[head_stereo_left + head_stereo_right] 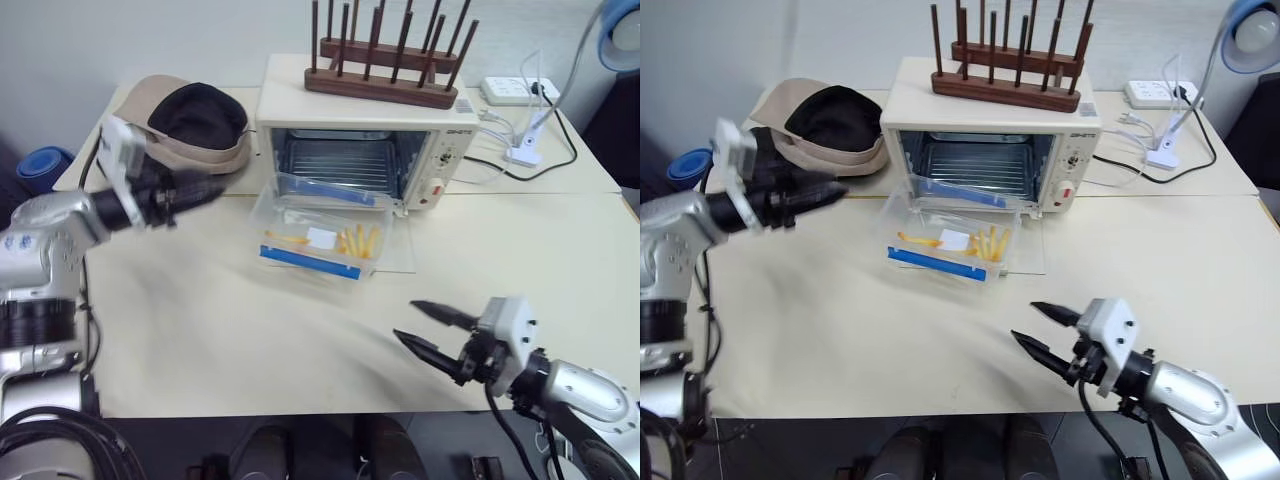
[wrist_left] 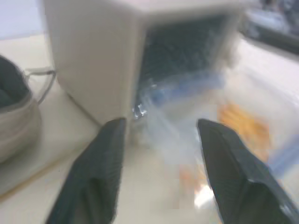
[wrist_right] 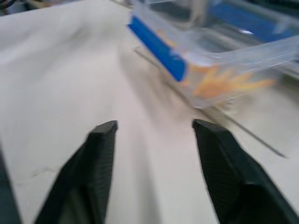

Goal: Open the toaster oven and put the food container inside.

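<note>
Our right gripper [image 1: 420, 328] hangs nearest, fingers parted and empty. Ahead and left of it the food container [image 1: 318, 236] rests on the toaster oven [image 1: 365, 140] door, long axis crosswise. Our left gripper [image 1: 205, 190], parted and empty, flanks it.

I see the cream-white boxy toaster oven [image 1: 365, 135] standing at the back of the table, its glass drop-down door [image 1: 400, 250] folded flat onto the tabletop and its wire rack bare in the open cavity. Knobs and a red button sit on its right panel. The flat rectangular clear plastic food container [image 1: 322, 225] with blue clip strips rests on that lowered door, tilted, its far edge at the oven mouth, yellow fry-like sticks visible inside.
</note>
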Controlling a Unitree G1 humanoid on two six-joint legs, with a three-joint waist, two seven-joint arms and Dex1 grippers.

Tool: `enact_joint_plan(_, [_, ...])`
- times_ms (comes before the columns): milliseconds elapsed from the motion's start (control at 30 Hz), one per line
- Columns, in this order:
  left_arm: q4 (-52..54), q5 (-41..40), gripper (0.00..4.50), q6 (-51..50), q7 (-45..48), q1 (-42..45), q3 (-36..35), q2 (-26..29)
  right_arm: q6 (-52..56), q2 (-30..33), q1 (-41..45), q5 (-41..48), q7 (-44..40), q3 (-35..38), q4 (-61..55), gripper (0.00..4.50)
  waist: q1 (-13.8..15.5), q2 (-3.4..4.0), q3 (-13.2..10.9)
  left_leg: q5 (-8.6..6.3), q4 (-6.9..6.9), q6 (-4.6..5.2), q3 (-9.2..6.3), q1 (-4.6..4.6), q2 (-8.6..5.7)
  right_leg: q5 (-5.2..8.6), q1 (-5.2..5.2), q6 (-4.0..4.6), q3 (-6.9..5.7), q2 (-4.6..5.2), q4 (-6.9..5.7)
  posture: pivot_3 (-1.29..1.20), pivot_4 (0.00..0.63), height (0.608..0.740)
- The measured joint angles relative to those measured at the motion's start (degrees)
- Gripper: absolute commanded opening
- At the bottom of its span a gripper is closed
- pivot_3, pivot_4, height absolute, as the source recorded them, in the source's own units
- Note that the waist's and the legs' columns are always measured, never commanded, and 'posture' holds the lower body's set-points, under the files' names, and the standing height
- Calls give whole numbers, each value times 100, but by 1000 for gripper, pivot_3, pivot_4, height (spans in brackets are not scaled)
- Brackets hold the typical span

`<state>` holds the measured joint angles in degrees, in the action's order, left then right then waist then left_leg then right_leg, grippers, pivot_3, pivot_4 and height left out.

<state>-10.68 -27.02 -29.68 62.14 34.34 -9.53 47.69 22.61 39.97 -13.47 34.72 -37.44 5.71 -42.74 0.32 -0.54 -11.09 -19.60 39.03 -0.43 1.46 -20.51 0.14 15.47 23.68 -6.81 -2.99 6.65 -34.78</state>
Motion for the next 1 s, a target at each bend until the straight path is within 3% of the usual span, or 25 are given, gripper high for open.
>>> enact_joint_plan(167, [370,293,126,876,813,-1049,637,-34,285,-125,737,-224,159,-588,76,31,140,-10,2,-19,9,34,-25,-11,8,-2,-2,-2,5,13,8,0,150,740])
enact_joint_plan(433, [534,420,56,847,-503,-565,900,-1618,537,-826,2116,-650,421,-1040,1303,8,81,-17,6,-21,16,40,-30,-28,-14,-13,9,-23,7,5,-4,0,150,740])
enact_joint_plan(567, [430,480,56,774,-1080,-302,885,-2066,389,-1079,2545,-884,456,-1042,1862,8,55,-17,6,-19,20,37,4,-48,-12,-14,28,-24,5,3,-9,0,150,740])
enact_joint_plan(900, [-460,919,56,1324,-2051,233,896,-3055,-1084,-1817,4417,-2026,1012,-740,4922,8,-41,-18,7,-11,27,30,13,-69,-13,-18,47,-31,7,5,-16,0,150,740])
enact_joint_plan(1000, [-836,1023,56,1594,-2244,501,898,-3285,-1415,-1940,4714,-2167,1058,-721,5376,8,-50,-18,7,-9,24,27,16,-72,-12,-18,55,-31,7,5,-18,0,150,740])
